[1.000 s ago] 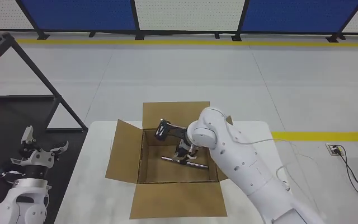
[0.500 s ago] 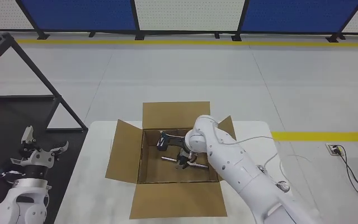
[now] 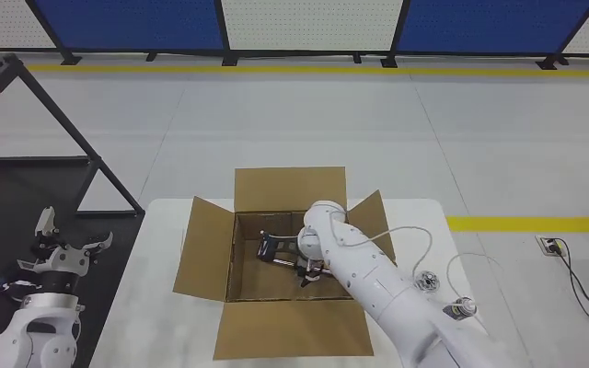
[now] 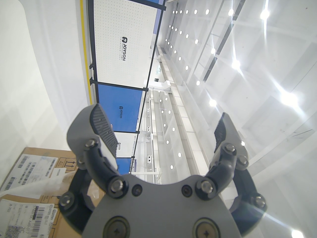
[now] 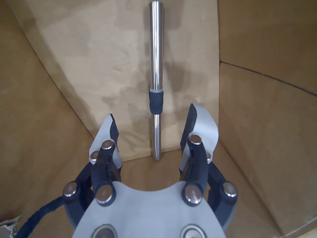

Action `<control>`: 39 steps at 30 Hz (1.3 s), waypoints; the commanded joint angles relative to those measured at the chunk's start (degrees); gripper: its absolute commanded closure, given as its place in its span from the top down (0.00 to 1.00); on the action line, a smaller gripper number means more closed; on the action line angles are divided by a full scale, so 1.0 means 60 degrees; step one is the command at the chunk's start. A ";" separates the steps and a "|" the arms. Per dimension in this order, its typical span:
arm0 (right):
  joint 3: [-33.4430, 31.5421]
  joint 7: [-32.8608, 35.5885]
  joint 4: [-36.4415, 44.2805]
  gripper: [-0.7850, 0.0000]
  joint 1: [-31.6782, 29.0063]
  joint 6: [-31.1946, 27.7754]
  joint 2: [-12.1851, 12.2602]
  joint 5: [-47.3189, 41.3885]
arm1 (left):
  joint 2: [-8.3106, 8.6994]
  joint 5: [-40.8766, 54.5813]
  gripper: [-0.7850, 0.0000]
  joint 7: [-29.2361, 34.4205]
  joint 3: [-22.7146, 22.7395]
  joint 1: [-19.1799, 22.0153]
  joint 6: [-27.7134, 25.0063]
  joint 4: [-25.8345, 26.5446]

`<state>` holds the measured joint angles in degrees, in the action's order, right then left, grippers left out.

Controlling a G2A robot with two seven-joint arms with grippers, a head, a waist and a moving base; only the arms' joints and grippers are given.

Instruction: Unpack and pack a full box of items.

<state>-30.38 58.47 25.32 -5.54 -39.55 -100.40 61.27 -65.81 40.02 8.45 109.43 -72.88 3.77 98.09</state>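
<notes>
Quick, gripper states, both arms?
Left gripper: open, holding nothing.
Right gripper: open, holding nothing; the metal tube lies ahead of it in the box.

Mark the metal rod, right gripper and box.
metal rod [image 5: 156, 58]: right wrist view, shiny upper shaft.
right gripper [image 5: 152, 113]: right wrist view, midway between fingertips.
box [image 3: 289, 189]: top view, far flap.

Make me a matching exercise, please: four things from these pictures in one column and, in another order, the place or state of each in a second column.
1. metal tube
2. right gripper
3. left gripper
4. cardboard box

A. flaps spread out, standing on the table
B. open, pointing upward, beside the table
C. lying flat on the box floor
D. open, inside the box, near the tube

Pairs: 1-C, 2-D, 3-B, 4-A
</notes>
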 commanded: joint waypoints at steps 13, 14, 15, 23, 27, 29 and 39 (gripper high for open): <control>0.0295 -0.0456 -0.1414 0.45 0.0246 0.0731 -0.0735 0.0038 | 0.0000 0.0000 1.00 0.0000 0.0000 0.0000 -0.0001 0.0000; 0.0299 -0.0515 -0.1502 0.46 0.0263 0.0744 -0.0772 0.0035 | 0.0000 0.0000 1.00 0.0000 0.0000 0.0000 -0.0001 0.0000; 0.0297 -0.0564 -0.1605 0.46 0.0282 0.0813 -0.0806 0.0028 | 0.0000 0.0000 1.00 0.0000 0.0000 0.0000 -0.0001 0.0000; 0.0315 -0.0757 -0.2054 0.82 0.0343 0.1246 -0.1074 0.0028 | 0.0000 0.0000 1.00 0.0000 0.0000 0.0000 -0.0001 0.0000; 0.0303 -0.0652 -0.2123 1.00 0.0367 0.1313 -0.1106 -0.0005 | 0.0000 0.0000 1.00 0.0000 0.0000 0.0000 -0.0001 0.0000; 0.0303 -0.0652 -0.2123 1.00 0.0367 0.1313 -0.1106 -0.0005 | 0.0000 0.0000 1.00 0.0000 0.0000 0.0000 -0.0001 0.0000; 0.0366 -0.1185 -0.1880 1.00 0.0154 0.1544 -0.1052 0.0272 | 0.0000 0.0000 1.00 0.0000 0.0000 0.0000 -0.0001 0.0000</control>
<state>-28.20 51.80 13.95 -4.49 -30.62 -106.81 62.64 -65.81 40.02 8.45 109.43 -72.88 3.77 98.09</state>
